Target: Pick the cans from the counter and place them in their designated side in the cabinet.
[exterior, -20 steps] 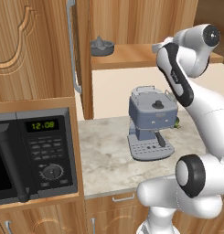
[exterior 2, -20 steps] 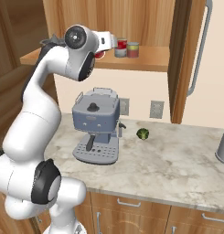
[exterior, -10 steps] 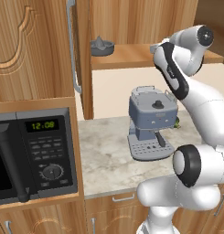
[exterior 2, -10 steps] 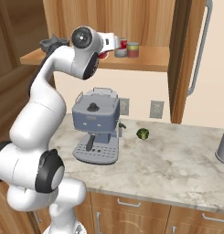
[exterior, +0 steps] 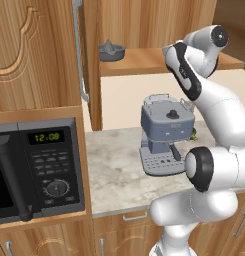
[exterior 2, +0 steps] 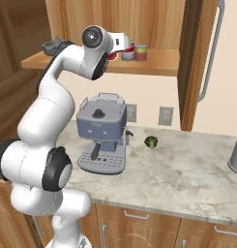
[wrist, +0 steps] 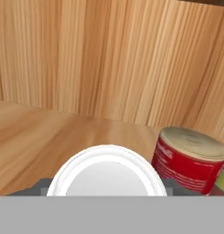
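My gripper (exterior 2: pixel 125 49) reaches onto the cabinet (exterior 2: pixel 191 72) shelf and is shut on a can (exterior 2: pixel 127 55). In the hand view that can (wrist: pixel 107 172) shows as a white round end between the fingers, just above the shelf board (wrist: pixel 45 137). The bright red can (wrist: pixel 190 157) with a white label stands upright on the shelf close to the right of the held one. From the right base view this red can (exterior 2: pixel 133 46) peeks out behind my hand. The marble counter (exterior 2: pixel 187 169) lies below.
A greenish-labelled can (exterior 2: pixel 140 52) stands right of the two cans. A grey juicer bowl (exterior: pixel 111 50) sits at the shelf's left end. A blue-grey coffee machine (exterior 2: pixel 101 131), a small green item (exterior 2: pixel 150 142) and a microwave (exterior: pixel 34 165) are below. The cabinet door (exterior 2: pixel 202 63) hangs open.
My hand has crept a little further along the shelf toward the cans, and the arm's elbow has swung. The cans on the shelf have not moved.
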